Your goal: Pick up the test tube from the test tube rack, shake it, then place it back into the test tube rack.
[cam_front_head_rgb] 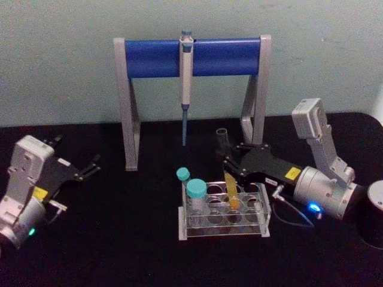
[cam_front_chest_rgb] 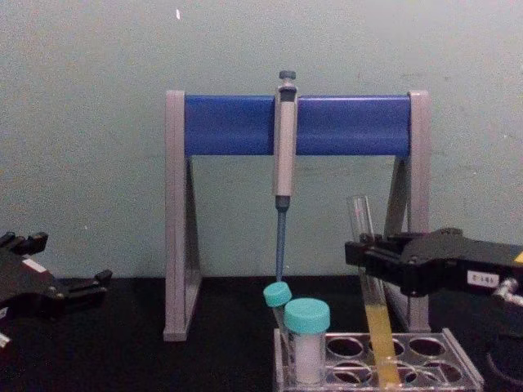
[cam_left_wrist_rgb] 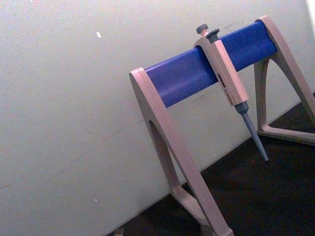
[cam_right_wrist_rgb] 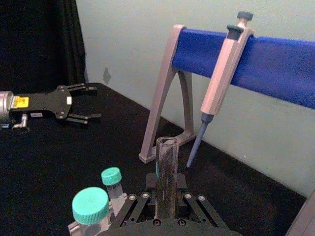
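With right gripper (cam_front_chest_rgb: 364, 254) clamped on tilted tube (cam_front_chest_rgb: 381, 336) in rack (cam_front_head_rgb: 221, 229), left gripper (cam_front_head_rgb: 91, 167) parked open at left: hold firm, straighten, move strictly vertical through hole.

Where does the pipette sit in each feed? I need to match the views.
Head: pipette upper centre, hanging straight down.
Chest: pipette centre, above the teal caps.
Left wrist: pipette hung partway along the blue bar.
Right wrist: pipette behind the test tube.
Shared landmark: the stand's blue bar.
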